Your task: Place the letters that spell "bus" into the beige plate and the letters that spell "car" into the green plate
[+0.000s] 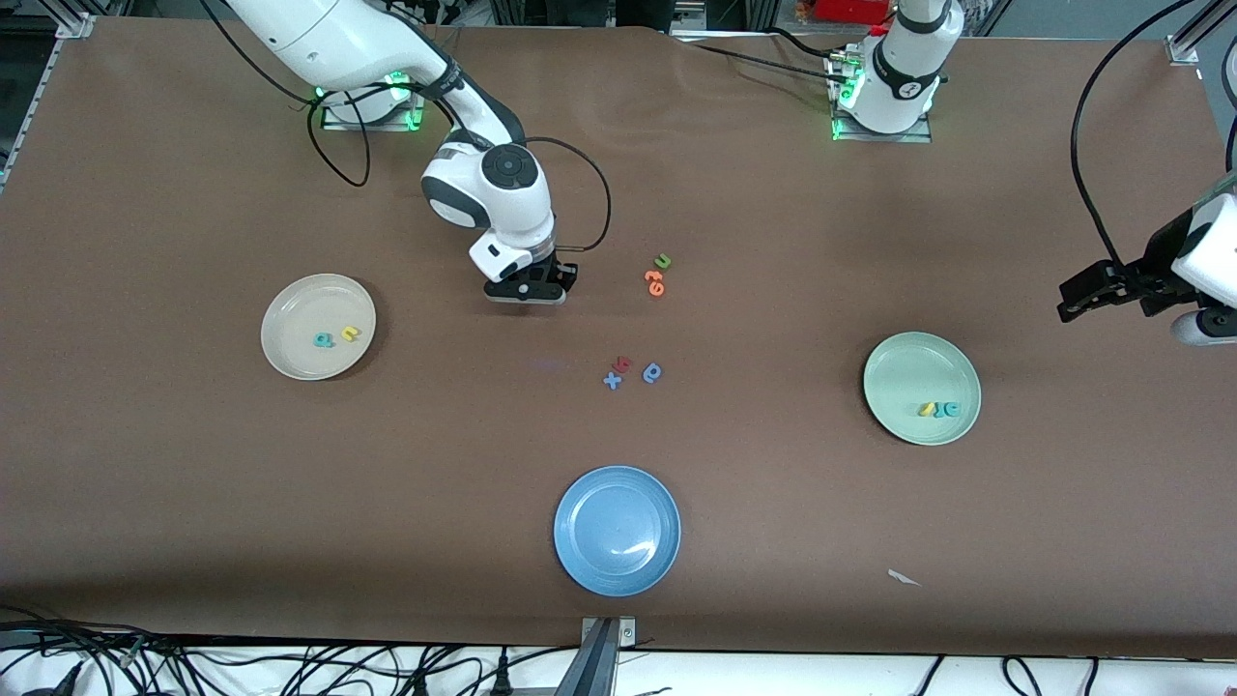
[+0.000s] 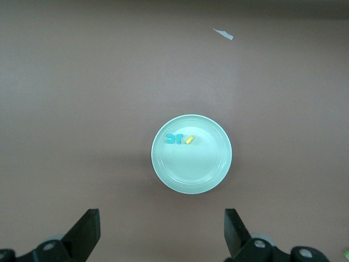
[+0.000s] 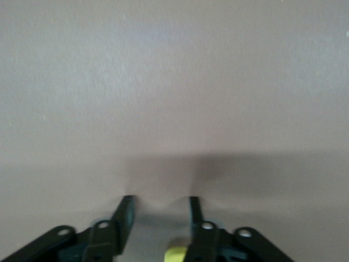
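Note:
The beige plate (image 1: 290, 309) toward the right arm's end of the table holds a teal b (image 1: 323, 339) and a yellow u (image 1: 350, 333). The green plate (image 1: 908, 362) (image 2: 191, 169) toward the left arm's end holds teal letters (image 1: 950, 409) (image 2: 174, 139) and a yellow one (image 1: 926, 410) (image 2: 189, 140). My right gripper (image 1: 527, 290) (image 3: 160, 204) is down at the table between the beige plate and the orange letters, its jaws apart. A small yellow foam piece (image 3: 175, 255) sits low between them against one finger; its shape is unreadable. My left gripper (image 1: 1075, 298) (image 2: 162, 218) hangs open and empty past the green plate.
A blue plate (image 1: 617, 530) lies near the front camera's edge. Loose letters lie mid-table: a green u (image 1: 662, 261), orange ones (image 1: 655, 282), a blue x (image 1: 612, 380), a red one (image 1: 623, 364) and a blue rounded one (image 1: 652, 373). A white scrap (image 1: 904, 577) (image 2: 223, 34) lies nearer the camera than the green plate.

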Controlling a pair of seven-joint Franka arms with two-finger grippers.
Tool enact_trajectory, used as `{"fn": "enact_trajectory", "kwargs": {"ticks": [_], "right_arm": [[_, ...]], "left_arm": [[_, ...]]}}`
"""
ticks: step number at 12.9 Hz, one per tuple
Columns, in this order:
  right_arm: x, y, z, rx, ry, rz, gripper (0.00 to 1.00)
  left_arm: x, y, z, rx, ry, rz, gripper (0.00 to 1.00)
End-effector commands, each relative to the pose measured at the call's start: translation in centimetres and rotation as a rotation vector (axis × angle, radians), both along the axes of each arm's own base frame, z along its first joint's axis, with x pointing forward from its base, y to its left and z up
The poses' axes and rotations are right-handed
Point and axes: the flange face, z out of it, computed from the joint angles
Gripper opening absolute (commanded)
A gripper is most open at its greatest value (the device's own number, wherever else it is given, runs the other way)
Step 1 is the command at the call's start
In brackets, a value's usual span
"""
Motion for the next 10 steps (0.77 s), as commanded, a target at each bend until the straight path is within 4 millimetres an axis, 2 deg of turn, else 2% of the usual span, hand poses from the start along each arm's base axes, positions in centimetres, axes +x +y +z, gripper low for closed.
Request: {"fn": "enact_trajectory", "kwargs": {"ticks": [1,3,4,10], "right_arm": [[-3.0,-0.4,1.2,-0.018,-0.017,0.022,0.99],[-5.0,-0.9,1.3,-0.038,-0.013,0.047,0.99],[-5.4,-0.9,1.3,-0.04,-0.01,0.051,0.96],[-5.5,-0.6,1.0,-0.021,-0.006,0.052,0.94]], "left_arm": [[0.0,0.0,0.2,-0.023,-0.012,-0.001,1.0],[0.0,-0.3,0.1,-0.023,-0.01,-0.006,1.0],[0.0,-0.4,0.1,-0.023,-0.01,-0.009,1.0],[0.1,-0.6,0.0,-0.022,-0.007,-0.01,1.0]]}}
